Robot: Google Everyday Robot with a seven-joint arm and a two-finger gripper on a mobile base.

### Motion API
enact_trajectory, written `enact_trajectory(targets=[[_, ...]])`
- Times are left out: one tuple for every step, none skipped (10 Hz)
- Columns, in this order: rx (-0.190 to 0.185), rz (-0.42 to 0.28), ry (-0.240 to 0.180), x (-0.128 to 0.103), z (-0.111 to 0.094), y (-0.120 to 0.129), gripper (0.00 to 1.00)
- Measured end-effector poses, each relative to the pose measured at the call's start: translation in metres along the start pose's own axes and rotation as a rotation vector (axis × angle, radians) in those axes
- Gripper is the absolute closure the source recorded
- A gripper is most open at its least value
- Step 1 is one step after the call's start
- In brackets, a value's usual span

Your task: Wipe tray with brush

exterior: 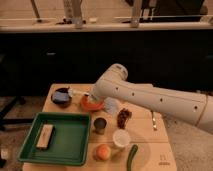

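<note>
The green tray (pixel 70 141) lies at the table's front left with a tan wooden block (pixel 45 136) in it. The brush (pixel 153 121), a thin white stick, is held in the gripper at the back left, behind the tray. My white arm reaches in from the right, and its elbow hides much of the wrist. The gripper (pixel 80 94) is at the back left, over the left rim of the orange bowl (pixel 89 104) and next to a dark bowl (pixel 61 96). It is shut on the brush and behind the tray.
A metal cup (pixel 100 124), a white cup (pixel 120 138), an orange fruit (pixel 103 151) and a green vegetable (pixel 132 156) stand right of the tray. A dark red packet (pixel 123 117) and a white crumpled thing (pixel 111 105) lie under the arm.
</note>
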Motion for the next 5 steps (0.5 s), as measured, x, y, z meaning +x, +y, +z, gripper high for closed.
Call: enact_trajectory(targets=[[0.001,0.001,0.000,0.0005,-0.0002,-0.0005,1.00],[0.002,0.002,0.000,0.0013,-0.0007,-0.0014,1.00],[0.002,0.002,0.000,0.0016,-0.0008,-0.0018,1.00],[0.001,0.001,0.000,0.0008,-0.0004,-0.0009,1.00],[0.000,-0.001,0.000,-0.0001,0.0000,-0.0001,1.00]])
